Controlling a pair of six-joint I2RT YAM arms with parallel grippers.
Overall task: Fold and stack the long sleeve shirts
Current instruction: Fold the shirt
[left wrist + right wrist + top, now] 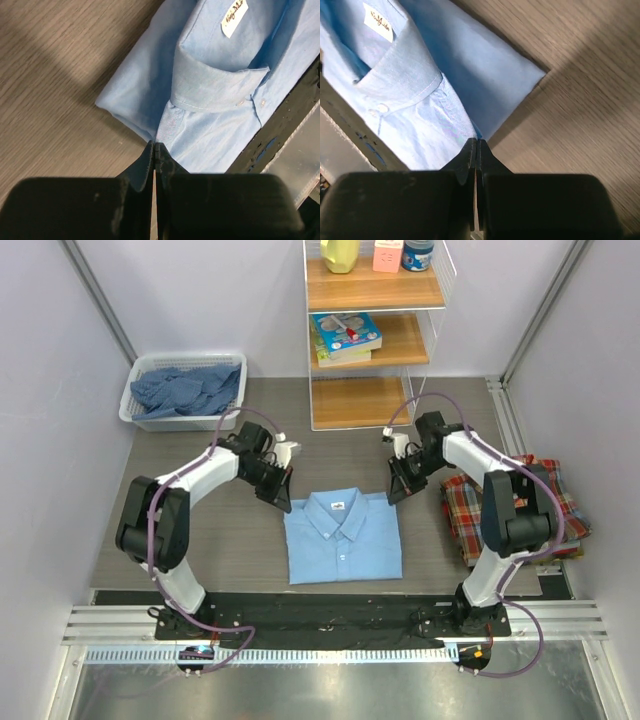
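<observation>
A folded light blue shirt point(343, 540) lies collar up on the table between my arms, its white neck label point(234, 17) showing. My left gripper point(282, 502) is shut with its tips at the shirt's far left corner point(150, 132); cloth is pinched between the jaws. My right gripper point(394, 495) is shut with its tips at the shirt's far right edge point(485, 132), also with cloth pinched between the jaws. Folded plaid shirts point(463, 512) lie stacked at the right, partly behind the right arm. Darker blue shirts point(185, 390) lie crumpled in a basket.
The white basket point(127, 405) stands at the far left corner. A wire and wood shelf point(370, 400) with books and small items stands at the back centre. A black strip point(330, 615) runs along the table's near edge.
</observation>
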